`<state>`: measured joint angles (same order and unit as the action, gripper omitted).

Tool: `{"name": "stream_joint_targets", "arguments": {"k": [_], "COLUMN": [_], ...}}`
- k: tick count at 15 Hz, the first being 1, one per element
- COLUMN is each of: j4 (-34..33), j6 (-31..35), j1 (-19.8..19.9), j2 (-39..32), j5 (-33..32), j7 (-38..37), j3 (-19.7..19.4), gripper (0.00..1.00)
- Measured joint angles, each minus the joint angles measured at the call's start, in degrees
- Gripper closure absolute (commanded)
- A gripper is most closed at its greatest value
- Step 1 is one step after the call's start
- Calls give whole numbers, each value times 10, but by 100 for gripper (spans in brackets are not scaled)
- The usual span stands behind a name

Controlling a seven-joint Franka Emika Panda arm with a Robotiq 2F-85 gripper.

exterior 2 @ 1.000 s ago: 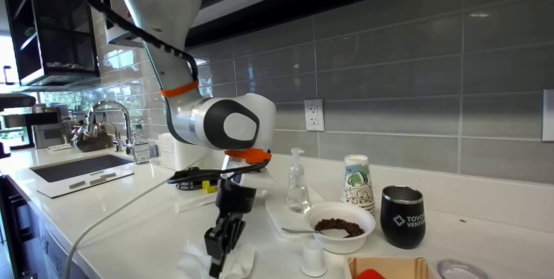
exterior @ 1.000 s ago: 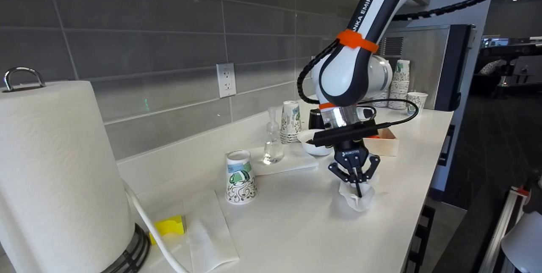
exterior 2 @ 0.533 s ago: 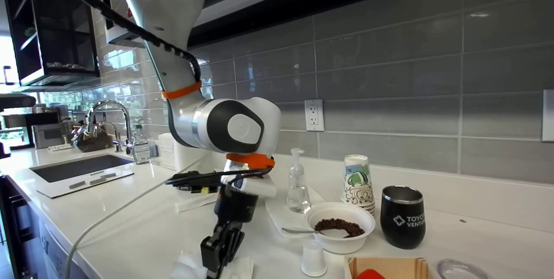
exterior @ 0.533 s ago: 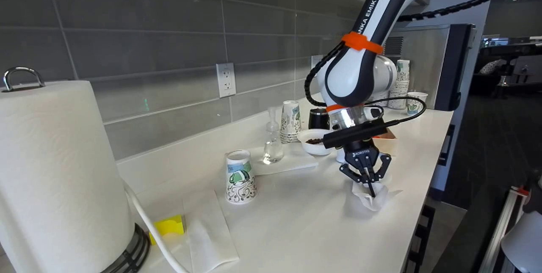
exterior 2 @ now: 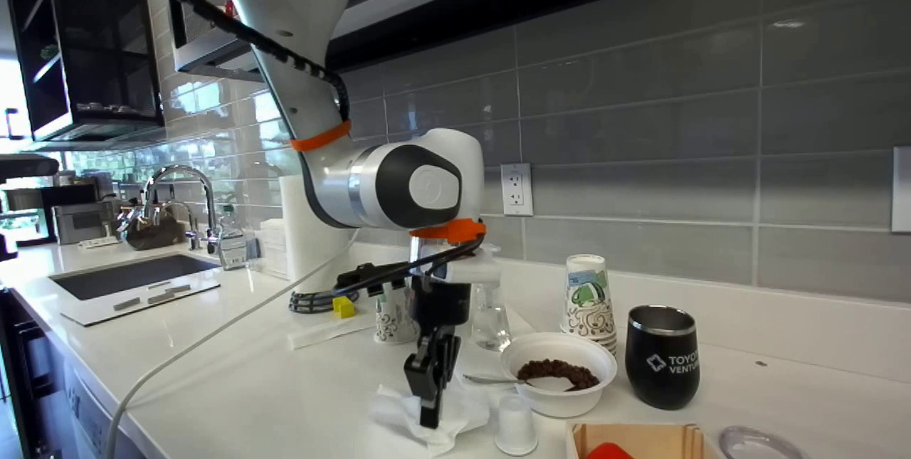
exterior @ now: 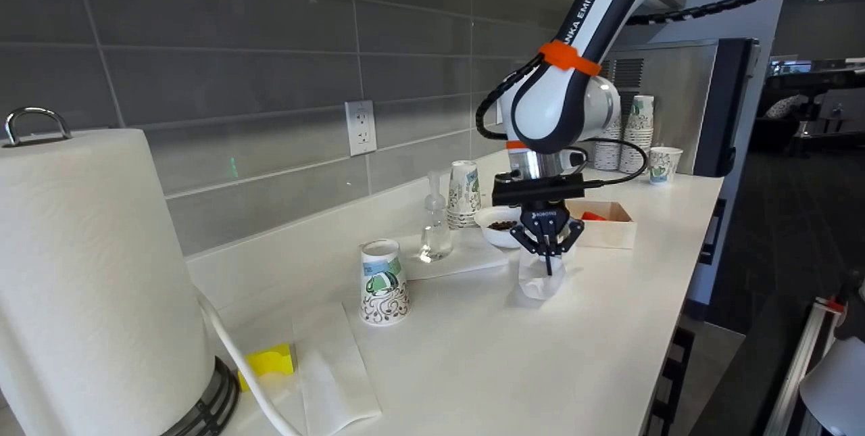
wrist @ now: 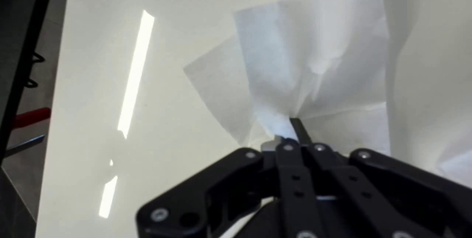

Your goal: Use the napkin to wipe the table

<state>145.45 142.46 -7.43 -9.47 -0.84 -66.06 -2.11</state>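
The white napkin (exterior: 534,284) is crumpled and pinched in the tips of my gripper (exterior: 549,267), low over the white counter (exterior: 473,368). In an exterior view the napkin (exterior 2: 462,413) spreads at the foot of my gripper (exterior 2: 430,420), left of a small white cup (exterior 2: 515,427). In the wrist view my gripper (wrist: 293,129) is shut on the napkin (wrist: 324,46), which fans out beyond the fingertips with a fold at left. It lies on or just above the counter (wrist: 184,16); I cannot tell if all of it touches.
A white bowl (exterior 2: 559,349) with brown bits and a spoon stands near the gripper, with a black tumbler (exterior 2: 662,359) and a wooden box (exterior: 608,233) beyond. A soap bottle (exterior: 436,226), a patterned cup (exterior: 384,287) and a paper towel roll (exterior: 101,274) stand along the wall.
The gripper and napkin first slid slightly toward the counter's front edge, then moved back toward the wall and the bowl. The napkin stays pinched throughout.
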Motion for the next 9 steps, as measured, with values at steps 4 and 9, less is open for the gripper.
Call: {"name": "stream_joint_targets", "arguments": {"k": [4,9], "j4": [-35,-40], "j6": [8,8], "j1": [5,10], "j2": [-5,-28], "j5": [-18,-21], "j7": [-3,-3], "j3": [-11,-15], "gripper": [100,100]}}
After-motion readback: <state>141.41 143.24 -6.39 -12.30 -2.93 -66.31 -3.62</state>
